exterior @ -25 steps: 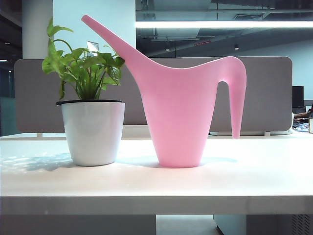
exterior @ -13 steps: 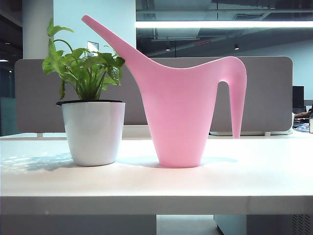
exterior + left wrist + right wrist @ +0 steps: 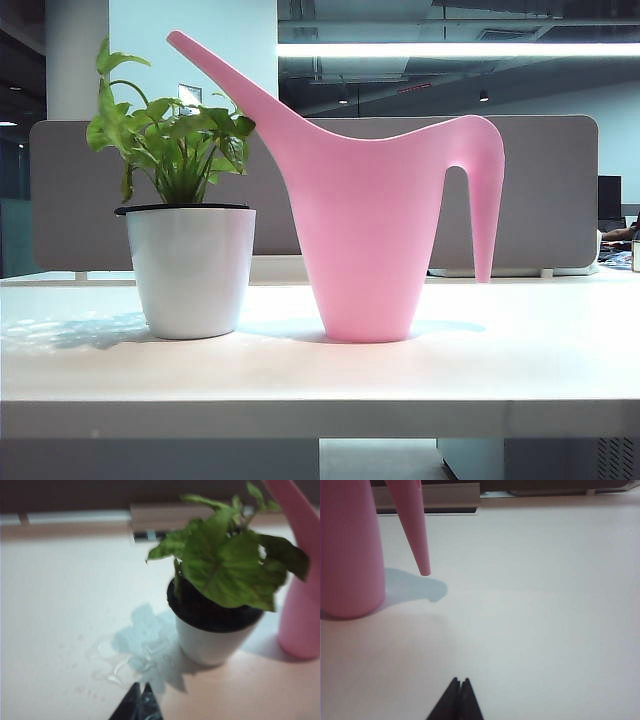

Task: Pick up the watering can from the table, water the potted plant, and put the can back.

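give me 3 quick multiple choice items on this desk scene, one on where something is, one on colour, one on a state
1. In the exterior view, where does the watering can stand relative to the potted plant?
A. left of it
B. right of it
C. on top of it

2. What colour is the plant's pot?
A. white
B. blue
C. brown

3. How is the right pincer?
A. shut on the can's handle
B. wide open
C. shut, holding nothing

Answers:
1. B: the can stands upright on the table, right of the pot.
2. A: glossy white with a thin black rim.
3. C: its tips meet above bare table; the left pincer is shut too, near the plant.
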You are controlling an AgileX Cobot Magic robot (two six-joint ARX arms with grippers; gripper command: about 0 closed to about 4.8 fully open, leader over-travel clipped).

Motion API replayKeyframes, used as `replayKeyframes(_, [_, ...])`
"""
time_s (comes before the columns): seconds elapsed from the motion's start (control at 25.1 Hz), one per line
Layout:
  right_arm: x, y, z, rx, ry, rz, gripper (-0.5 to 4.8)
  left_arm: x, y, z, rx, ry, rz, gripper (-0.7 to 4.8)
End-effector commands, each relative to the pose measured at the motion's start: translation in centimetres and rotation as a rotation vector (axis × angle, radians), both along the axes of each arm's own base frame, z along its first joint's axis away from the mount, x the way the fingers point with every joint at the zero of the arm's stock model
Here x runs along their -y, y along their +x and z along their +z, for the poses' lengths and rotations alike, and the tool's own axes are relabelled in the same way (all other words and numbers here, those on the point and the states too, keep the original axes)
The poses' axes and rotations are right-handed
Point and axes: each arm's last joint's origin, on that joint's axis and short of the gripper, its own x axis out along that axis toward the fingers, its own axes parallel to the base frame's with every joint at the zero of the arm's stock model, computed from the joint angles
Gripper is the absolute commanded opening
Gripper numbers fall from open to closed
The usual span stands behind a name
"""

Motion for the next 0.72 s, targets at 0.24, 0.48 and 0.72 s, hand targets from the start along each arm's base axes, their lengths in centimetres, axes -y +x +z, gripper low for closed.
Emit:
replayKeyframes(0.24, [0.0,0.0,-0.1,0.007,0.005,0.004,-0.01,0.4,-0.9,-7.9,0.201,-0.097,-0.020,0.03])
replayKeyframes(0.48, [0.0,0.0,-0.1,0.007,0.005,0.004,-0.01,1.2,-1.7,-12.3,0.202,-0.123,-0.095,0.03])
replayKeyframes(0.72, [0.0,0.0,-0.1,0.008,0.005,0.007,-0.01,1.4,-1.7,-13.9,0.127,-0.087,0.033,0.03])
